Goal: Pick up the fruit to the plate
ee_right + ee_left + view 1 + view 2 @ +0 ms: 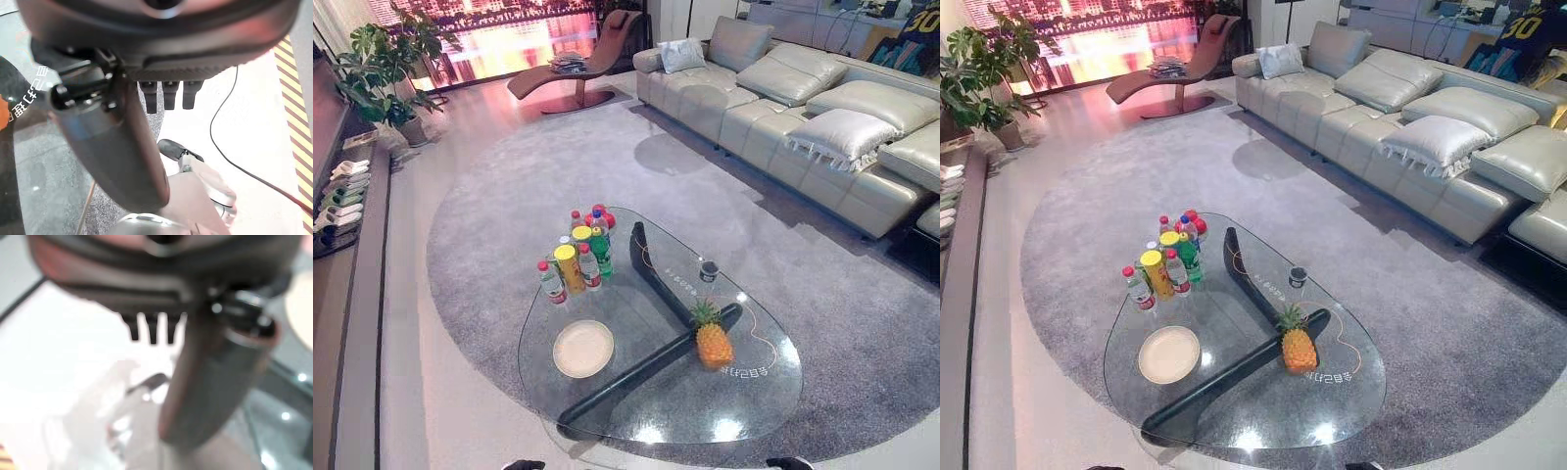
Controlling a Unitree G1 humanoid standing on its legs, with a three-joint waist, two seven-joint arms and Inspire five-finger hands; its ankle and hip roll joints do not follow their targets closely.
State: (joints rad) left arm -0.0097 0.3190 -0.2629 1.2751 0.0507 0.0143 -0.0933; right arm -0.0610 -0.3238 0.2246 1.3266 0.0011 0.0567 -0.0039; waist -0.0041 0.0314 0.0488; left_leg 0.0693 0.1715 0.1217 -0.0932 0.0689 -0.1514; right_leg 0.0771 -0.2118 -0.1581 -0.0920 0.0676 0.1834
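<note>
The left hand [161,279] and the right hand [161,39] each have loose fingers, the thumb standing out, and hold nothing. On the glass table [656,421] the plate [583,349] lies at the near left, and the pineapple [713,340] stands upright well apart to its right. Beyond them stands a cluster of bottles [579,253], with the sofa [822,127] farther off.

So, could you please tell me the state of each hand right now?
Dark left hand: open, holding nothing.
Dark right hand: open, holding nothing.
</note>
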